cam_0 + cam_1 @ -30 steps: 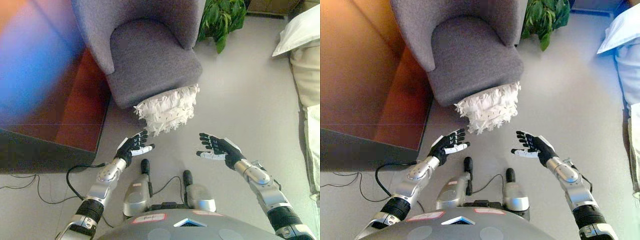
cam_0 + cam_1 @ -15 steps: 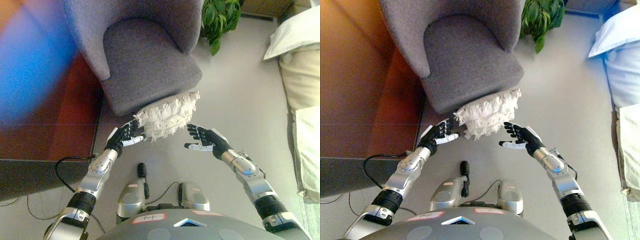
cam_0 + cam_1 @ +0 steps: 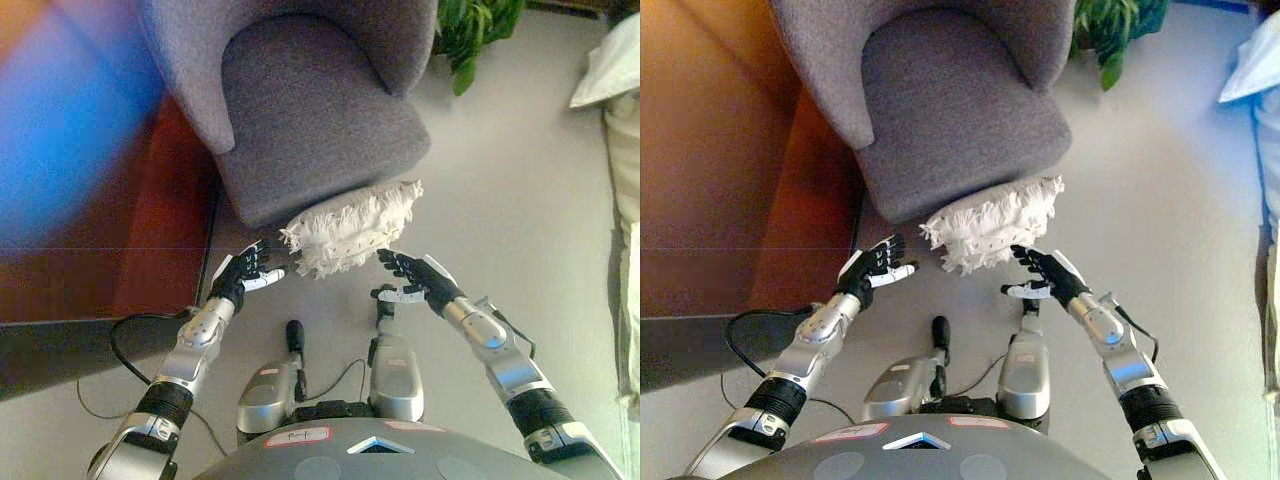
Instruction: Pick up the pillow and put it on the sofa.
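Observation:
A white fringed pillow (image 3: 350, 226) lies on the floor, leaning against the front edge of a grey armchair-style sofa (image 3: 310, 110). My left hand (image 3: 244, 276) is open just left of the pillow's lower left corner, fingers spread and close to its fringe. My right hand (image 3: 412, 276) is open just below the pillow's right end, palm turned toward it. Neither hand holds the pillow. Both hands also show in the right eye view, the left hand (image 3: 872, 270) and the right hand (image 3: 1044, 274).
A green potted plant (image 3: 478, 30) stands at the back right of the sofa. A dark red-brown table or cabinet stands left of the sofa. Pale bedding (image 3: 615, 90) shows along the right edge. Grey floor (image 3: 520, 200) spreads to the right.
Both hands have reached forward from well short of the pillow to either side of its lower edge. The camera has shifted as the robot moved.

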Controlling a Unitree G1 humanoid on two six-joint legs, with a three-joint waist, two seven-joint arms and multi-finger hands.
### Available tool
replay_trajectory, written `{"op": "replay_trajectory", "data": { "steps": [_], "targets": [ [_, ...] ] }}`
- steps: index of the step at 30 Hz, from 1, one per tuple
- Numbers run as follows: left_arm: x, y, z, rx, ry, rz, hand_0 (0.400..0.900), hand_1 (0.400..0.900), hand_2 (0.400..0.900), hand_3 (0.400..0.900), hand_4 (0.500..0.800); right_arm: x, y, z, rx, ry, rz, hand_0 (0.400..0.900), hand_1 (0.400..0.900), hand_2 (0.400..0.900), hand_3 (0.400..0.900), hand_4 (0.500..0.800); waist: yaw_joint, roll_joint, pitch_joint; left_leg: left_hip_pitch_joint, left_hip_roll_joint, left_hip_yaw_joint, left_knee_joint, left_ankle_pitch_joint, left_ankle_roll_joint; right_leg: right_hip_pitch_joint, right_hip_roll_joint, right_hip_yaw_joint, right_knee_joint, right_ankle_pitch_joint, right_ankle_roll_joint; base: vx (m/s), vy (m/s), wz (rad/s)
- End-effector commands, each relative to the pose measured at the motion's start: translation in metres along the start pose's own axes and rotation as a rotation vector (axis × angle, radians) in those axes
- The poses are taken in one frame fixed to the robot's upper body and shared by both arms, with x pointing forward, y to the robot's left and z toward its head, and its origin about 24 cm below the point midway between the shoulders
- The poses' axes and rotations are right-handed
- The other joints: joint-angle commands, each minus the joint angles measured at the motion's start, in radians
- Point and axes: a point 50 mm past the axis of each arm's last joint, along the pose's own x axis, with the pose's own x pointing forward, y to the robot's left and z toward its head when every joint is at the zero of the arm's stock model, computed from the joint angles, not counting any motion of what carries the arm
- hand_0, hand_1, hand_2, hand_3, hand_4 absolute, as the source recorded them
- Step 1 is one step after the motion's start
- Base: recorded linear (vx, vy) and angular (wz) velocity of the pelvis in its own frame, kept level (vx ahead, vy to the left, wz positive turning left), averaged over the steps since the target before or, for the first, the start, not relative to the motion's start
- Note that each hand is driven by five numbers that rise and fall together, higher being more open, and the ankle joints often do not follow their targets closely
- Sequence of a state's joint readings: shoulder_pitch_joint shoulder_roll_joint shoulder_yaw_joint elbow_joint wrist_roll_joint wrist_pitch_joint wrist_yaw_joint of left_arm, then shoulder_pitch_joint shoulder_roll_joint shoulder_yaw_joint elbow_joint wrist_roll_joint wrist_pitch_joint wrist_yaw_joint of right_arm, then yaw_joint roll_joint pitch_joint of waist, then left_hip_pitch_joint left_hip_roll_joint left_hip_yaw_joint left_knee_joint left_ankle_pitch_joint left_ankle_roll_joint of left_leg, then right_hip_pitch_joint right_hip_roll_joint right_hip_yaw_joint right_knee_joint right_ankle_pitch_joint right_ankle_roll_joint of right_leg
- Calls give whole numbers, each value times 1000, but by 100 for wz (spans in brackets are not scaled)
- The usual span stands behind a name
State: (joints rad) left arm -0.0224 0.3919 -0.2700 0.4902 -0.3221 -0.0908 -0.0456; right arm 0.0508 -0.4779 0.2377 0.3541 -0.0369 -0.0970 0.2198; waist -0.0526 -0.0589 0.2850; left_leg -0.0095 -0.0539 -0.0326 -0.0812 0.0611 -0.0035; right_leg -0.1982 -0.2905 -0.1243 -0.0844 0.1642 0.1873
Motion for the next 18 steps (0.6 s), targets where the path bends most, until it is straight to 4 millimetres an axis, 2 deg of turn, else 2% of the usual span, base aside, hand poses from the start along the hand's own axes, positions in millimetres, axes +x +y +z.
{"op": "replay_trajectory", "data": {
  "steps": [1,2,3,5,6,8,9,12,18],
  "targets": [
    [10,-4,46,-25,-224,-5,900,900,900,900,800,4,-58,60,-192,-231,-202,900,900,900,900,800,-4,36,1,5,83,-40,-6,-83,-62,-57,19,-34,100,54,17,-8,-424,109],
    [14,-10,57,-28,-260,-33,900,900,900,900,800,1,-77,70,-318,-241,-281,900,900,900,900,800,-3,56,28,-35,116,-64,-6,-64,-78,-88,32,-56,147,12,2,-37,-320,95],
    [14,-11,57,-29,-262,-33,900,900,900,900,800,1,-77,71,-321,-242,-283,900,900,900,900,800,-8,60,26,-40,118,-70,-6,-64,-80,-93,32,-62,153,7,1,-55,-295,96],
    [20,-19,71,-21,-304,-62,900,900,900,900,800,2,-99,85,-444,-253,-396,900,900,900,900,800,-10,82,60,-79,139,-72,-6,-45,-90,-114,35,-89,207,-36,-9,-74,-209,90],
    [24,-24,80,-14,-326,-78,900,900,900,900,800,2,-108,93,-511,-258,-447,900,900,900,900,800,-20,86,77,-112,148,-43,-1,-26,-92,-127,23,-108,228,-46,-12,-150,-223,120],
    [28,-29,96,1,-374,-99,900,900,900,900,800,-3,-128,108,-647,-265,-556,900,900,900,900,800,-39,94,110,-175,174,76,37,-1,-92,-163,4,-140,280,-73,-22,-172,-150,91],
    [29,-33,101,4,-391,-116,900,900,900,900,800,-2,-134,119,-723,-274,-572,900,900,900,900,800,-40,102,124,-200,179,105,58,5,-88,-189,2,-144,298,-75,-27,-141,-46,23],
    [30,-37,114,-7,-437,-124,900,900,900,900,800,-1,-153,147,-869,-301,-648,900,900,900,900,800,-28,115,138,-258,170,126,93,-1,-75,-281,6,-123,352,-75,-28,-98,-2,-15],
    [33,-39,138,-7,-512,-118,900,900,900,900,800,-3,-178,188,-943,-356,-810,900,900,900,900,800,-14,108,184,-422,163,140,219,-28,-81,-420,-7,-93,421,-74,-22,-107,-22,-3]
  ]
}}
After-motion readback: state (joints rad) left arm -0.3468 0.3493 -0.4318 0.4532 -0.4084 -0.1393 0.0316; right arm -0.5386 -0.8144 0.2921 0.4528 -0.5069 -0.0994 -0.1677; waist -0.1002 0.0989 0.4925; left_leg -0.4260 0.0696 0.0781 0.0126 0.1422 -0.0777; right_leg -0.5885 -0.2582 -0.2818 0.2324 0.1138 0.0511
